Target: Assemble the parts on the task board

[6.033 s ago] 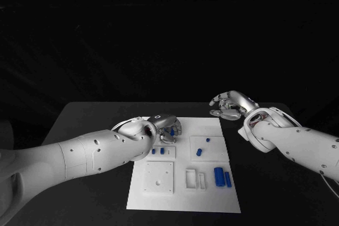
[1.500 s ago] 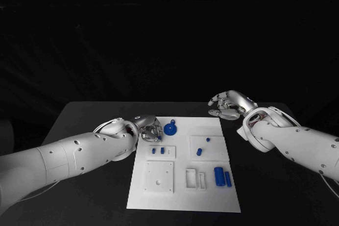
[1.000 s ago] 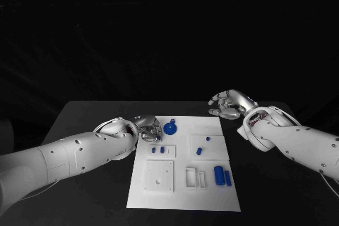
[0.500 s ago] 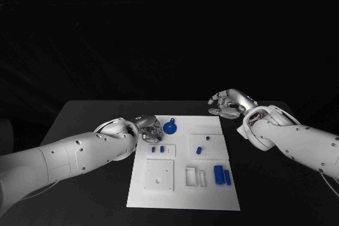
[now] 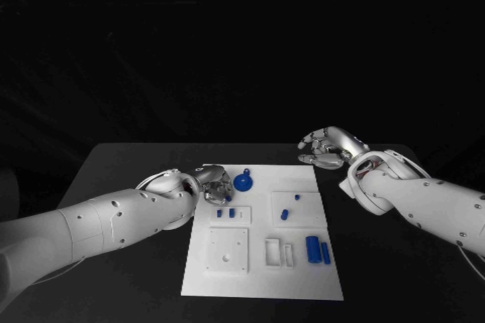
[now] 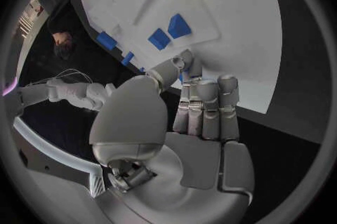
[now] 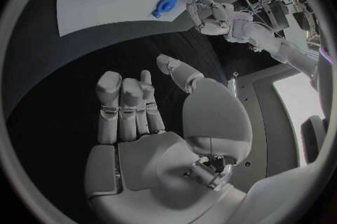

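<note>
Left robot hand (image 5: 213, 182) rests on the far-left corner of the task board (image 5: 265, 281), fingers drawn together beside the round blue part (image 5: 242, 182), which lies flat on the board's far edge with its small tab pointing away. From the left wrist view I cannot tell whether the fingertips touch that part or merely crowd it; a small blue piece appears pinched, so I read the hand as closed on it. Right robot hand (image 5: 325, 148) rests over the black table (image 5: 121, 169) just beyond the board's far-right corner — fingers curled inward, holding nothing.

Other parts: two small blue blocks (image 5: 226, 214) on the raised plate nearer me, a short peg (image 5: 285, 215) on the plate to the right, and two blue cylinders (image 5: 318, 251) near the right edge.

To pick up the round part well, I would spread the left fingers before descending, straddle it across its rim rather than its tab, and close gently — a flat disc on a smooth board probably skates away if nudged sideways.
</note>
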